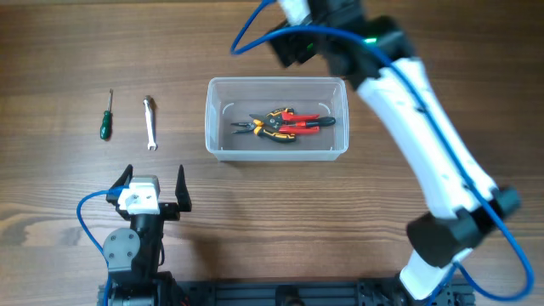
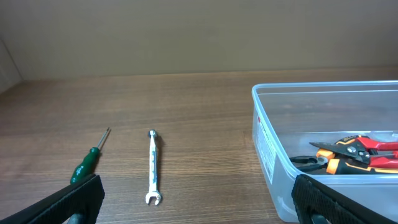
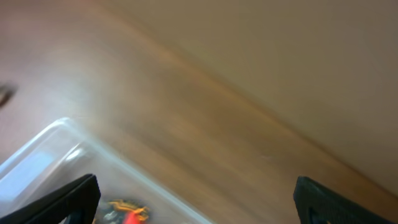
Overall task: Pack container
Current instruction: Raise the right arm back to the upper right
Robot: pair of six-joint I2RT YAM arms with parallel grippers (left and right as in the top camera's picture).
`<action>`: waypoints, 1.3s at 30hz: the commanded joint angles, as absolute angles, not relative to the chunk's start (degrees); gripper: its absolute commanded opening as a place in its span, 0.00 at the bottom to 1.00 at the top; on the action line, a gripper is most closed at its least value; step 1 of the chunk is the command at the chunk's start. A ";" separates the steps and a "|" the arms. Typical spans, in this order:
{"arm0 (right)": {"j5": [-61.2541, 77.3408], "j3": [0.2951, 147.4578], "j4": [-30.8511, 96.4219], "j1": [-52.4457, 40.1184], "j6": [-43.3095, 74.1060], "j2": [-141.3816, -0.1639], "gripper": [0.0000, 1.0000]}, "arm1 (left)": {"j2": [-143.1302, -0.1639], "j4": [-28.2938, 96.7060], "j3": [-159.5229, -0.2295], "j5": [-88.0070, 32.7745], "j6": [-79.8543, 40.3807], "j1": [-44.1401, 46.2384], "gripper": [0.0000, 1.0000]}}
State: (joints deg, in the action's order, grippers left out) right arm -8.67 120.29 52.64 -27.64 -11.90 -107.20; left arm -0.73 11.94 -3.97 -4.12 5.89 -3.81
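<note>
Wooden table (image 1: pixel 68 51) | container (image 1: pixel 276 82) at my 12 o'clock | likely light, stiff, slick: grip thick rim | left jaws wide, right jaws wide

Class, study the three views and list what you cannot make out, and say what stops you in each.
- Right wrist view: blur turns the pliers in the container into coloured smears.
- Overhead: the right hand's fingers are hidden by its own wrist near the top edge.
- Left wrist view: the frame edge cuts off the container's right side and the pliers' handles.
- Overhead: the wrench markings are too small to read.
</note>
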 commanded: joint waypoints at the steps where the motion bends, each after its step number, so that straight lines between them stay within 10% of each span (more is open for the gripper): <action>1: -21.78 122.85 56.36 -21.21 -3.95 -100.79 1.00 | -0.38 11.79 -3.62 -3.55 5.34 -3.53 1.00; 20: -10.15 111.59 72.12 19.94 14.09 -96.23 1.00 | -0.38 11.79 -3.62 -3.55 5.34 -3.53 1.00; 39: -7.64 80.42 52.27 22.37 13.91 -96.23 1.00 | -0.38 11.79 -3.62 -3.55 5.34 -3.53 1.00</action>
State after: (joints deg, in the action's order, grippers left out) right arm -8.49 81.93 53.45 22.55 13.26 -96.23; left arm -0.73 11.94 -3.97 -4.10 5.91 -3.81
